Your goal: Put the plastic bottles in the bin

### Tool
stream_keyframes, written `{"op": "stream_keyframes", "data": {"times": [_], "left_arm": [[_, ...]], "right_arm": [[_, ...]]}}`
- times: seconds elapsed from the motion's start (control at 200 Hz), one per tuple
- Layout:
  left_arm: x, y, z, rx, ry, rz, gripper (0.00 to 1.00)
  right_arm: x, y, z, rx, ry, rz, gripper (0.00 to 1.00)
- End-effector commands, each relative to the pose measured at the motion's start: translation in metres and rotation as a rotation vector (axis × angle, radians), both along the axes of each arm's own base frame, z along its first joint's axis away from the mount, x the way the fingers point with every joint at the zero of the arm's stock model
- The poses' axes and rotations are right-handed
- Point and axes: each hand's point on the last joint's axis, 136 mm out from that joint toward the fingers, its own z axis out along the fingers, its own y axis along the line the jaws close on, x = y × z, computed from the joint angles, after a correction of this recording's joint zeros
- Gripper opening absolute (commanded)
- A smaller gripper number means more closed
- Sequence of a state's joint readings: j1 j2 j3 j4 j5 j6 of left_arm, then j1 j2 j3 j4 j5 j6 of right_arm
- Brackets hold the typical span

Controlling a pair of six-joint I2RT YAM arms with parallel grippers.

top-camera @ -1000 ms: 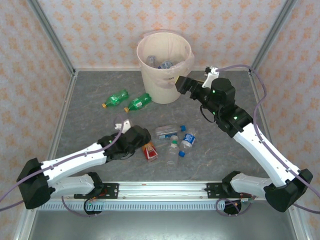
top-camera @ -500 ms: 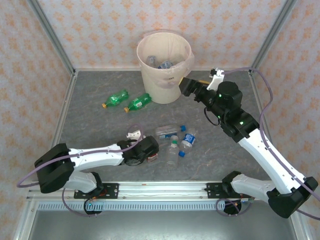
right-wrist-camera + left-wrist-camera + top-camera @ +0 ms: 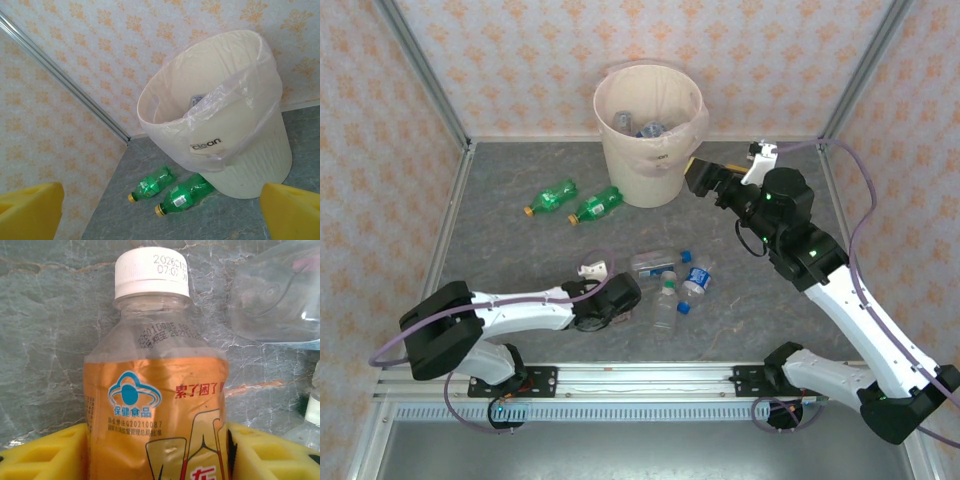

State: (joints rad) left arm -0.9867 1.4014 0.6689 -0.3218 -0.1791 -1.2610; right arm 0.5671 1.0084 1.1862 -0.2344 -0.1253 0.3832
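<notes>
The left gripper (image 3: 157,432) is closing on an orange-labelled bottle (image 3: 155,405) between its yellow jaws, toward the table's 6 o'clock edge. The label reads 保健食品, G20210087 and, in red, 累了困了, and the white cap (image 3: 151,271) is stamped 2026. The right gripper (image 3: 160,190) hangs with its jaws wide apart, facing the cream bin (image 3: 250,150) at the table's 12 o'clock; the bin is pink-bag-lined and tagged "clean", with green bottles (image 3: 185,194) at its 7 o'clock.

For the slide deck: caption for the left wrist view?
Yellow fingers of the left pincer flank an orange-labelled, white-capped bottle on the grey table.
</notes>
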Motion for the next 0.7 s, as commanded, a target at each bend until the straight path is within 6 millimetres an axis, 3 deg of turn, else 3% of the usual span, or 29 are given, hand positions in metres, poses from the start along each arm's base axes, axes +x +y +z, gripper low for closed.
{"op": "stream_keyframes", "data": {"times": [0.0,0.105,0.25,0.511,0.696], "left_arm": [[0.013,0.009,0.027,0.023,-0.072,0.003,0.58],[0.026,0.014,0.053,0.008,-0.119,0.010,0.58],[0.052,0.023,0.108,-0.021,-0.226,0.031,0.57],[0.119,0.030,0.235,-0.035,-0.462,0.018,0.57],[0.174,0.027,0.310,-0.031,-0.608,0.000,0.57]], "right_arm": [[-0.004,-0.005,0.006,0.016,-0.005,-0.024,1.00],[-0.003,-0.007,0.007,0.024,-0.003,-0.035,1.00],[0.000,-0.007,0.009,0.033,0.000,-0.047,1.00],[0.001,-0.012,0.013,0.069,0.015,-0.080,1.00],[0.000,-0.015,0.008,0.063,0.053,-0.100,1.00]]}}
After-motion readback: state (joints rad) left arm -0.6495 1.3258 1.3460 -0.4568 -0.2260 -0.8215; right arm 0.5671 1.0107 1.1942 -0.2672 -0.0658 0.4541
